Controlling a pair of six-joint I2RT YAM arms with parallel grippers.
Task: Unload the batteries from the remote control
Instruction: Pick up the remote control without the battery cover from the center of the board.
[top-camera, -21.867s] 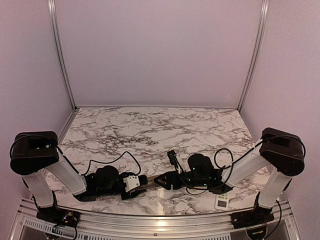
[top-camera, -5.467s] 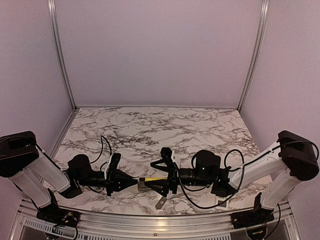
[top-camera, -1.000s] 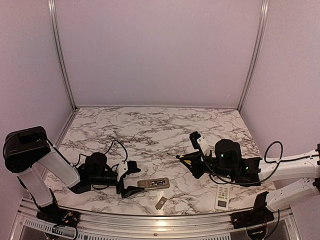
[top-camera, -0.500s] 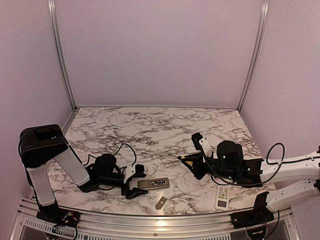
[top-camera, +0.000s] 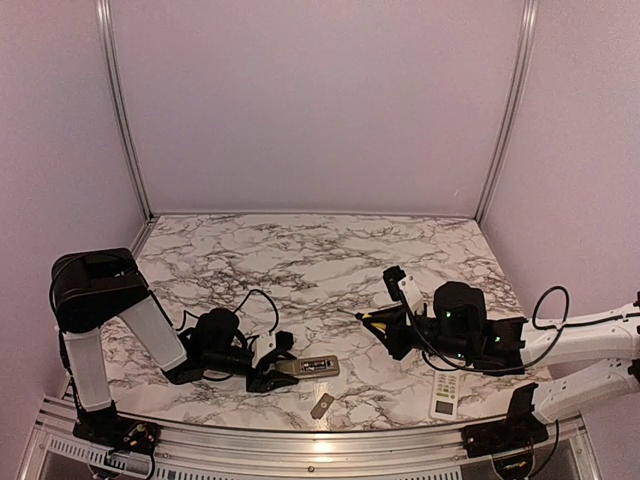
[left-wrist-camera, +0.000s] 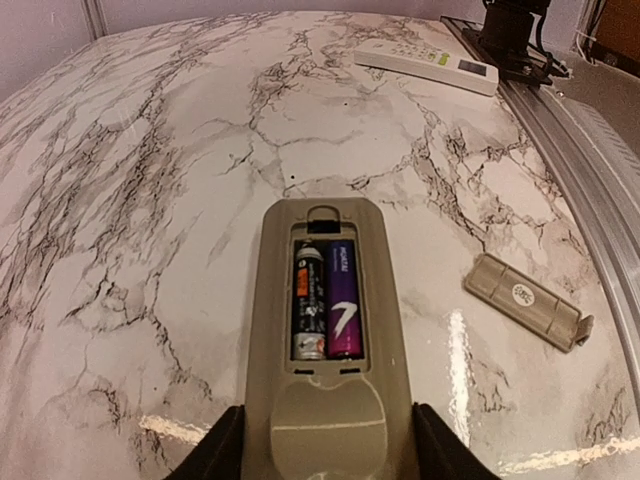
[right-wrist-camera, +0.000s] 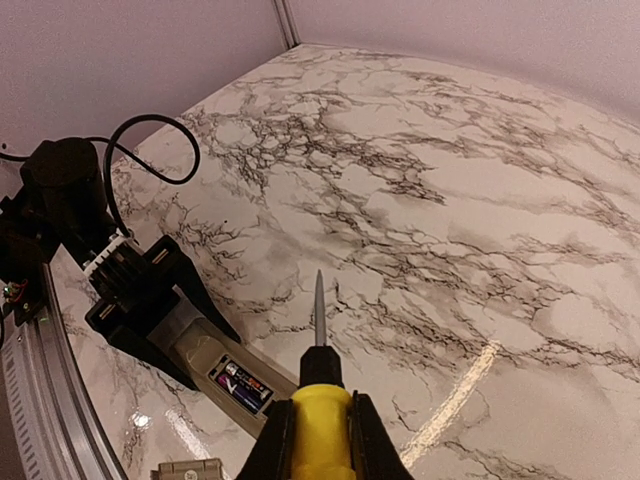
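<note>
The grey remote control (top-camera: 310, 366) lies back-up near the table's front, its compartment uncovered. Two batteries sit side by side inside, one dark (left-wrist-camera: 308, 300) and one purple-blue (left-wrist-camera: 342, 298); both also show small in the right wrist view as the batteries (right-wrist-camera: 240, 385). My left gripper (top-camera: 272, 370) is at the remote's left end, and its black fingers (left-wrist-camera: 215, 455) press both long sides of the remote (left-wrist-camera: 325, 400). My right gripper (right-wrist-camera: 320, 425) hovers to the right of the remote, shut on a yellow-handled screwdriver (right-wrist-camera: 320, 400) whose tip points toward the left arm.
The loose grey cover plate (top-camera: 322, 405) lies in front of the remote, close to the table's metal front rail (left-wrist-camera: 590, 160). A white remote (top-camera: 444, 396) rests at the front right, beneath the right arm. The left arm's cable (right-wrist-camera: 150, 135) loops over the marble.
My left gripper has slid right to the remote's end and its jaws have narrowed onto its sides. The right gripper with the screwdriver has risen and moved to the right.
</note>
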